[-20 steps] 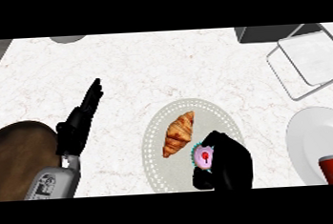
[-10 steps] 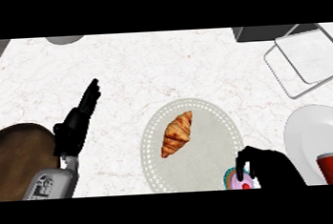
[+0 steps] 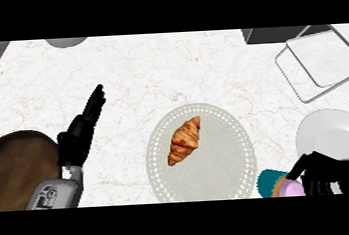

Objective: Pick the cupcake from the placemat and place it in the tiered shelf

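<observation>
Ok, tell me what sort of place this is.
Most likely a kitchen counter set for serving food: a marbled white worktop, a croissant lying on a round placemat, a white plate and a wire tiered shelf at the far right.

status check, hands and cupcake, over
Right hand shut on cupcake, off the placemat at its right edge. Left hand open, resting left. Shelf top right; plate between.

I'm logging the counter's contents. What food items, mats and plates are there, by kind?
Croissant: 1
Cupcake, held in the right robot hand: 1
Placemat: 1
White plate: 1
Total: 4
</observation>
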You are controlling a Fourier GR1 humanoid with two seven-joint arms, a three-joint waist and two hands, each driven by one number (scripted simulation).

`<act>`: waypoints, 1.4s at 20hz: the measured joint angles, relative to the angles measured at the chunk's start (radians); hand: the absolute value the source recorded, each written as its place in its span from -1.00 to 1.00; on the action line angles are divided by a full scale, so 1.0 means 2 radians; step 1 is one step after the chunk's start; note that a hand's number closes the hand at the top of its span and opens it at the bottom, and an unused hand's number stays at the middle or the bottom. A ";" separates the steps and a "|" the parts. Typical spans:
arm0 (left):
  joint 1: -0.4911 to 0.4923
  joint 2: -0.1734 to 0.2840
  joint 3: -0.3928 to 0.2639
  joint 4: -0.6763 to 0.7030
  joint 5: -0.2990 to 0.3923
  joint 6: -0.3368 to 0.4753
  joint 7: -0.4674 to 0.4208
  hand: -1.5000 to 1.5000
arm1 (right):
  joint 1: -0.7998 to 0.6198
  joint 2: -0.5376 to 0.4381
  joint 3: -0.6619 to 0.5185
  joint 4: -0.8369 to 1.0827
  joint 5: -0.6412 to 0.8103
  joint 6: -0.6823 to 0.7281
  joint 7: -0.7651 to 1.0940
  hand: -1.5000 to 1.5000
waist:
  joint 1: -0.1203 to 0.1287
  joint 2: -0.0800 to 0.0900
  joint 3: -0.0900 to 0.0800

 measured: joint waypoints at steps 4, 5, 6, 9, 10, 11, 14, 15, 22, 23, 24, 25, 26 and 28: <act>-0.008 -0.002 0.003 0.005 -0.001 -0.002 0.002 0.00 | 0.003 -0.007 -0.076 -0.029 -0.047 0.006 0.006 1.00 | 0.000 0.000 0.000; -0.007 -0.003 0.003 0.007 -0.003 -0.001 0.001 0.00 | -0.002 -0.009 -0.095 -0.032 -0.054 0.007 0.014 1.00 | 0.000 0.000 0.000; -0.010 -0.003 0.003 0.009 -0.004 -0.001 0.002 0.00 | -0.010 -0.014 -0.116 -0.034 -0.060 0.009 0.022 1.00 | 0.001 0.000 0.000; -0.003 -0.005 0.000 -0.001 -0.007 -0.002 0.006 0.00 | -0.035 -0.031 -0.178 -0.037 -0.084 0.019 0.043 1.00 | 0.003 0.000 -0.001; -0.005 -0.006 0.000 -0.002 -0.006 -0.003 0.009 0.00 | -0.049 -0.036 -0.191 -0.040 -0.090 0.021 0.057 1.00 | 0.003 0.000 -0.001; -0.009 -0.007 0.001 0.002 -0.007 -0.002 0.010 0.00 | -0.057 -0.039 -0.208 -0.042 -0.098 0.022 0.064 1.00 | 0.003 0.000 -0.001; -0.006 -0.010 -0.003 -0.006 -0.012 0.000 0.014 0.00 | -0.090 -0.055 -0.265 -0.047 -0.133 0.028 0.095 1.00 | 0.004 0.000 -0.001; -0.001 -0.008 -0.001 -0.008 -0.011 -0.005 0.009 0.00 | -0.098 -0.057 -0.280 -0.048 -0.138 0.027 0.099 1.00 | 0.005 0.000 -0.001; -0.014 -0.008 0.008 0.001 -0.011 -0.014 0.011 0.00 | -0.210 -0.128 -0.356 0.006 -0.179 0.052 0.158 1.00 | 0.010 0.001 -0.001; -0.013 -0.008 0.009 0.003 -0.011 -0.017 0.009 0.00 | -0.225 -0.133 -0.355 0.016 -0.178 0.052 0.164 1.00 | 0.011 0.001 -0.001; -0.013 -0.007 0.011 0.004 -0.010 -0.020 0.008 0.00 | -0.243 -0.143 -0.361 0.032 -0.185 0.055 0.169 1.00 | 0.011 0.001 -0.001; -0.009 -0.009 0.009 0.001 -0.012 -0.019 0.006 0.00 | -0.257 -0.151 -0.364 0.048 -0.185 0.056 0.168 1.00 | 0.012 0.001 -0.001; -0.012 -0.011 0.011 0.005 -0.014 -0.018 0.006 0.00 | -0.265 -0.155 -0.368 0.057 -0.183 0.057 0.167 1.00 | 0.012 0.002 -0.001; -0.013 -0.017 0.007 0.002 -0.019 -0.016 0.010 0.00 | -0.287 -0.163 -0.364 0.089 -0.171 0.054 0.158 1.00 | 0.013 0.002 -0.001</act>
